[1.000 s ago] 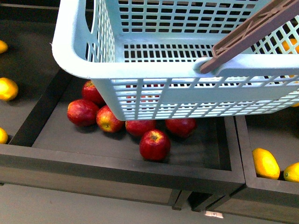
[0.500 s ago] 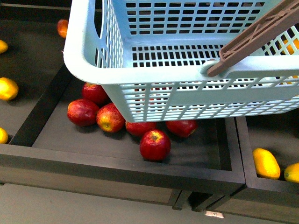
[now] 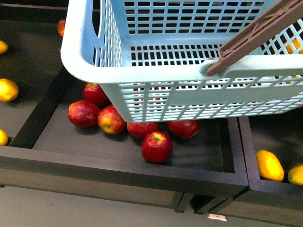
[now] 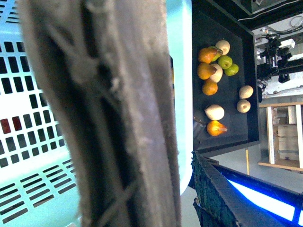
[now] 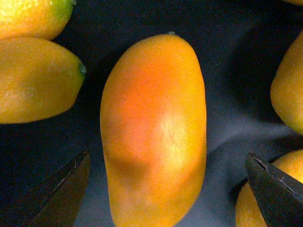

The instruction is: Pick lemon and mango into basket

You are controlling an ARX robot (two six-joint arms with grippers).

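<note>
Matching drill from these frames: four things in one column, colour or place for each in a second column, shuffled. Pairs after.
Things
1. basket
2. apples
3. mango
4. basket handle

Colour or place
A. red, lying in the dark bin
B. brownish-mauve
C. orange-yellow, between the tips of the open right claw
D. light teal, slotted walls

Pairs: 1-D, 2-A, 3-C, 4-B
</note>
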